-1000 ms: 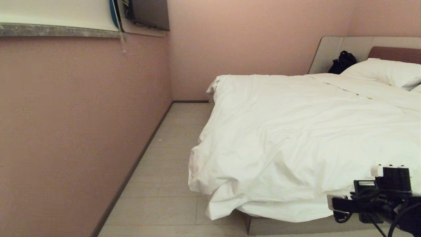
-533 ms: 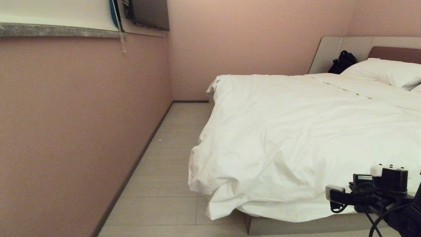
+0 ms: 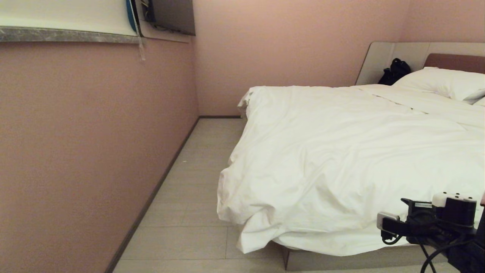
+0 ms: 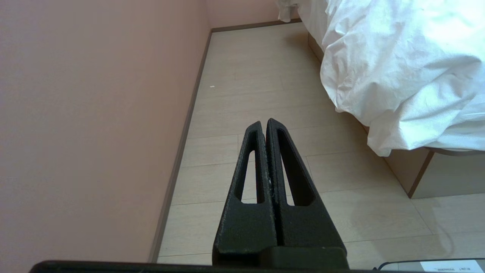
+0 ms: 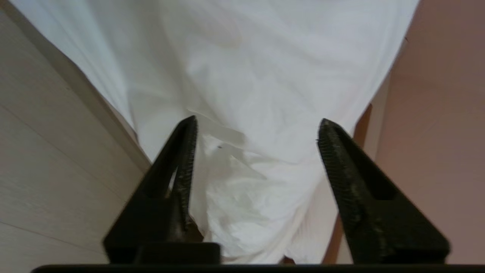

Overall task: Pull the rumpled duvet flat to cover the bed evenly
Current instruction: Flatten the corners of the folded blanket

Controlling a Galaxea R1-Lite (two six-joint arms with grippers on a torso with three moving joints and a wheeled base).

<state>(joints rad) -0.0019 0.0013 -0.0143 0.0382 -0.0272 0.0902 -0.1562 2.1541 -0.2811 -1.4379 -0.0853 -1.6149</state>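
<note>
The duvet (image 3: 341, 159) already covers most of the bed (image 3: 341, 259), with its corner at 7 o'clock bunched and overhanging. The right gripper (image 5: 257, 131), spread wide and empty, faces the foot-end hem. The left gripper (image 4: 265, 127), pressed together, points at the floor (image 4: 246, 94).

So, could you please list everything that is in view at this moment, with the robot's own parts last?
duvet: one, white, wrinkled, spread over the bed, corner drooping at the foot.
bed: one, beige-grey base, brown headboard, right of the room.
pillow: at least one, white, by the headboard.
bag: one, black, beside the pillow.
screen: one, dark, high on the wall.
left gripper: black, shut, above the floor.
right gripper: black, open, facing the duvet.
</note>
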